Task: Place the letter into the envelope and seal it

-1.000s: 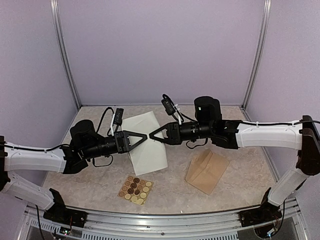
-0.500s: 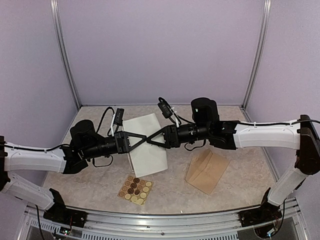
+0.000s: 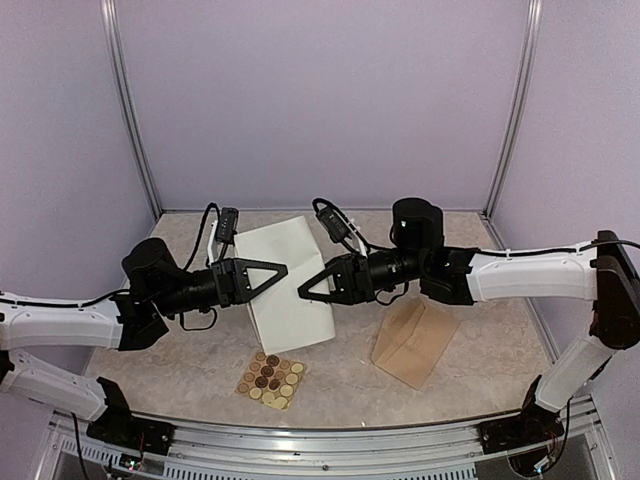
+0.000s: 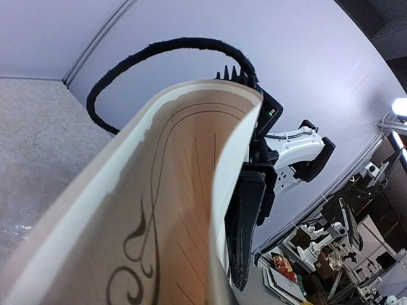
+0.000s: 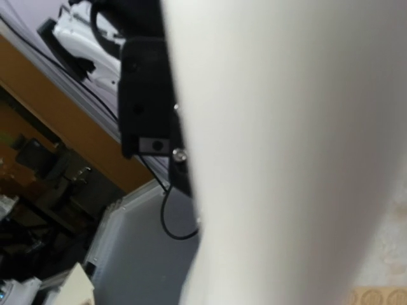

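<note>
High rear overview, wrist cameras hugging letter (image 4: 184, 210)

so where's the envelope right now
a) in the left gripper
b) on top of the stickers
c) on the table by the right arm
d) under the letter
c: the envelope lies on the table just on the near side of the right arm, apart from the letter and the stickers.

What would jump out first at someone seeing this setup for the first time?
Two arms reach inward and meet in the middle, where the left gripper pinches the letter, a white sheet that curls upward, with the right gripper close against it. The envelope lies to the right, and a sheet of round stickers lies near the front.
</note>
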